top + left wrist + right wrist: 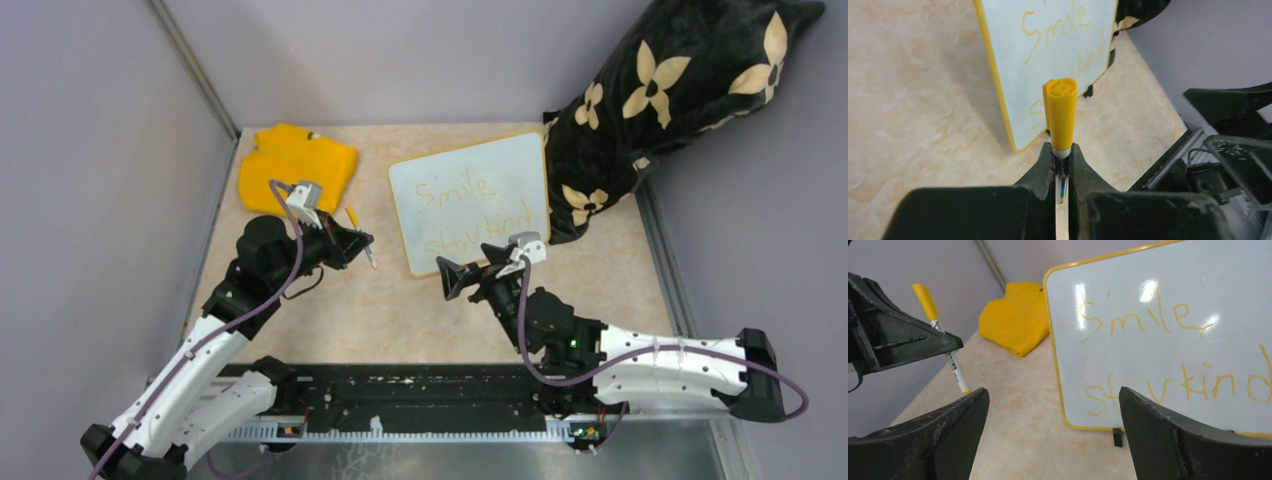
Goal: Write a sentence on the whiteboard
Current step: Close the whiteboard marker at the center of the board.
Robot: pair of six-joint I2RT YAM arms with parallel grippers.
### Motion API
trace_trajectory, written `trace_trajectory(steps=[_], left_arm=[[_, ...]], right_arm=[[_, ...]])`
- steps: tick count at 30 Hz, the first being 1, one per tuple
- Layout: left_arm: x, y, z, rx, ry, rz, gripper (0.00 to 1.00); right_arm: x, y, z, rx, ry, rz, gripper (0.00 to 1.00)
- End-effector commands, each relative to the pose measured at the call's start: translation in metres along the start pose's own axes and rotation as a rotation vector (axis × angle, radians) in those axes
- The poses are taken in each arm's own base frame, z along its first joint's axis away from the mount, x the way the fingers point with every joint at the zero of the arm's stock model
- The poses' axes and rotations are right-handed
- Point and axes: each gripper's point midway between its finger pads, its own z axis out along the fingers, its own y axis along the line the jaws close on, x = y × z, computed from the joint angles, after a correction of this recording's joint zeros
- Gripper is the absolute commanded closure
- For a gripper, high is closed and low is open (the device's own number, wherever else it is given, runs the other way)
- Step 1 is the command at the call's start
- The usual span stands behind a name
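Whiteboard [470, 200] stands in the far middle part of the table [400, 320] in the top view, with its right edge just beside a black cushion with pale flowers [660, 90]. The sentence [455, 190] is on it in two yellow-orange lines, "Smile" above "Stay kind". A yellow cloth [290, 160] lies far left. The left gripper [362, 243] is between the cloth and the board and has a marker [351, 215] with a yellow cap. The right gripper [443, 279] is near the board's lower left corner, apart from it.

In the left wrist view, the two fingers are pressed tightly on the white barrel of the marker [1060, 115], and the capped end points toward the camera. The board [1048, 75] is behind it.

In the right wrist view, the fingers [948, 430] are spread wide and have nothing between them. The board [1158, 380] stands upright on a small black foot, and the writing [1143, 322] faces the camera. At the left are the marker [943, 340] and the cloth [1013, 322].
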Motion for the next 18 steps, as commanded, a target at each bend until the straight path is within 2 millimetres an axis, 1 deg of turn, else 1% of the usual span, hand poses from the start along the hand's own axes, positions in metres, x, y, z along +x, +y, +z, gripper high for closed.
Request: trace_trajectory(steps=[1, 2, 3, 5, 8, 11, 14, 15, 18], left_arm=[[0.004, 0.022, 0.004, -0.120, 0.053, 0.016, 1.00], [0.007, 0.028, 0.008, -0.153, 0.082, 0.010, 1.00], [0.010, 0.034, 0.010, -0.186, 0.109, 0.009, 1.00], [0.016, 0.046, 0.014, -0.256, 0.165, 0.010, 1.00], [0.028, 0.063, 0.019, -0.348, 0.249, -0.012, 1.00], [0.041, 0.077, 0.025, -0.398, 0.306, -0.026, 1.00], [0.051, 0.089, 0.032, -0.429, 0.337, -0.041, 1.00], [0.061, 0.098, 0.038, -0.448, 0.367, -0.058, 1.00], [0.068, 0.105, 0.043, -0.462, 0.398, -0.069, 1.00]], right_arm=[[-0.001, -0.016, 0.004, 0.119, 0.110, -0.023, 0.01], [0.001, -0.021, 0.004, 0.154, 0.136, -0.054, 0.01], [-0.001, -0.023, 0.004, 0.176, 0.155, -0.068, 0.01], [0.004, -0.028, 0.003, 0.204, 0.189, -0.114, 0.01], [0.008, -0.035, 0.001, 0.228, 0.197, -0.146, 0.01], [0.009, -0.038, -0.003, 0.209, 0.161, -0.123, 0.01], [0.006, -0.037, -0.009, 0.141, 0.126, -0.075, 0.01], [0.001, -0.041, -0.015, 0.124, 0.101, -0.039, 0.01], [0.004, -0.052, -0.020, 0.175, 0.129, -0.064, 0.02]])
